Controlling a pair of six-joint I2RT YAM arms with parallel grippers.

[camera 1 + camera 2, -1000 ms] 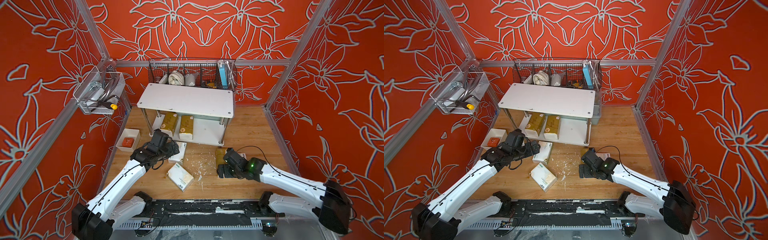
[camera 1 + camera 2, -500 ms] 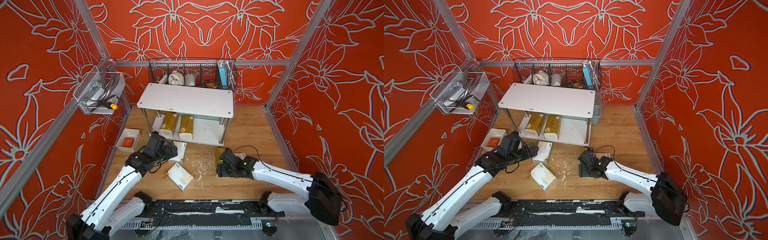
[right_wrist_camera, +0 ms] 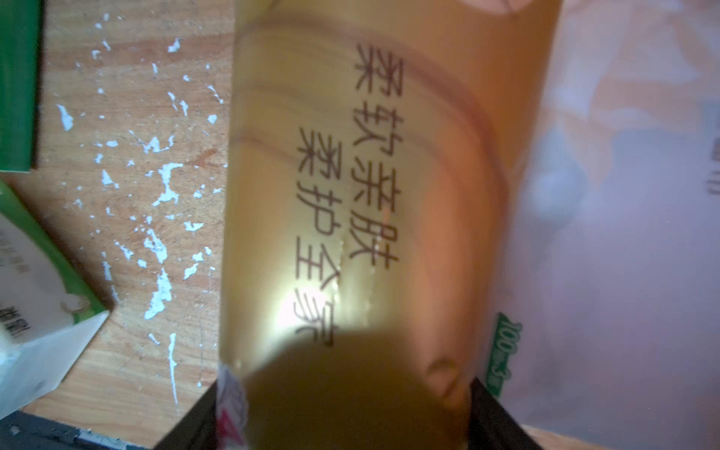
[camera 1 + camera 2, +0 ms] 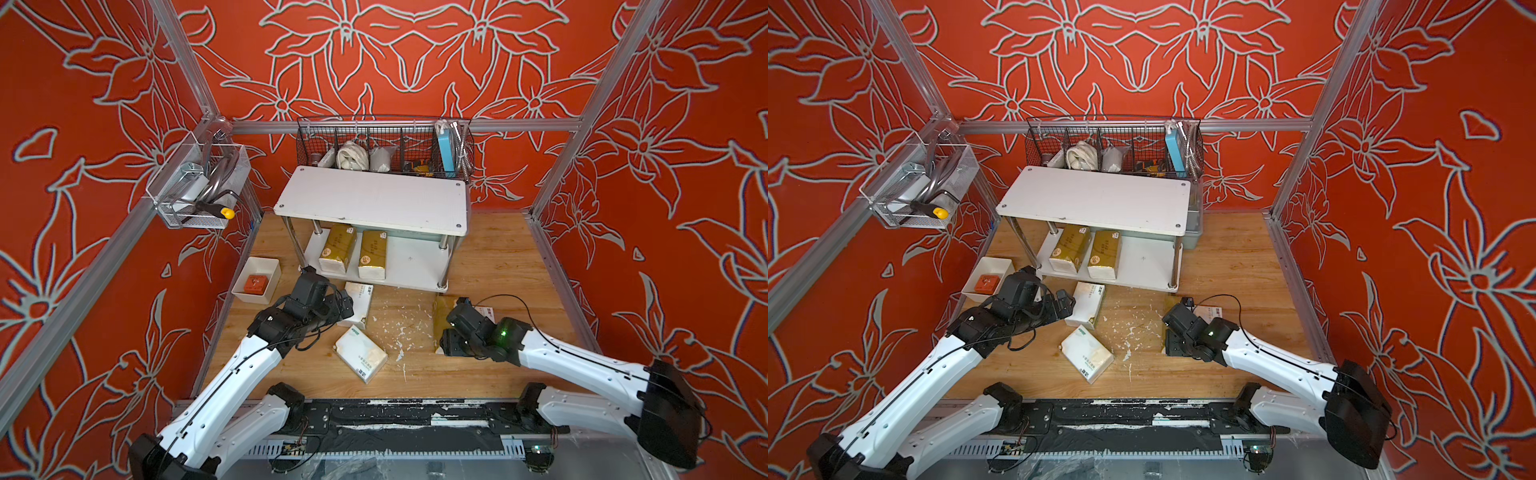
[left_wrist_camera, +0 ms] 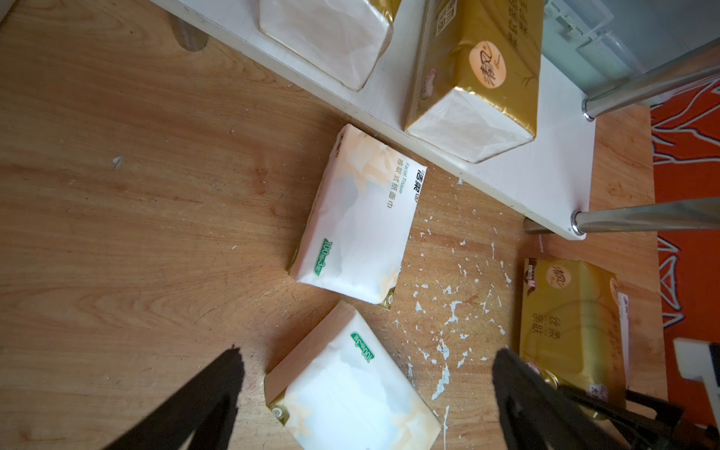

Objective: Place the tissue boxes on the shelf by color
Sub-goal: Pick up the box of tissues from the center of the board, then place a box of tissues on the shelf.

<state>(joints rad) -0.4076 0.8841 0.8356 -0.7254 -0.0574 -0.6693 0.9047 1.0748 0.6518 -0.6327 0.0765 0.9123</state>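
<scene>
The shelf (image 4: 370, 199) stands at the back, with two gold tissue boxes (image 4: 337, 248) (image 4: 372, 254) on its lower board (image 5: 545, 183). A third gold box (image 4: 441, 320) (image 3: 370, 175) lies on the floor. My right gripper (image 4: 444, 343) (image 3: 350, 420) is closing on its near end, jaws at both sides. A white box (image 3: 623, 233) lies right beside it, partly under that arm. Two more white boxes (image 4: 358, 303) (image 4: 361, 352) lie on the floor at middle left. My left gripper (image 4: 345, 309) (image 5: 366, 389) hangs wide open over them, holding nothing.
A small white tray with an orange block (image 4: 257, 280) sits left of the shelf. A black wire basket (image 4: 382, 145) hangs behind it, and a clear bin of tools (image 4: 199, 187) on the left wall. White flecks (image 4: 395, 328) dot the wooden floor.
My right gripper is closing from wide open onto the gold box on the floor. My left arm has drawn back a little and stays open.
</scene>
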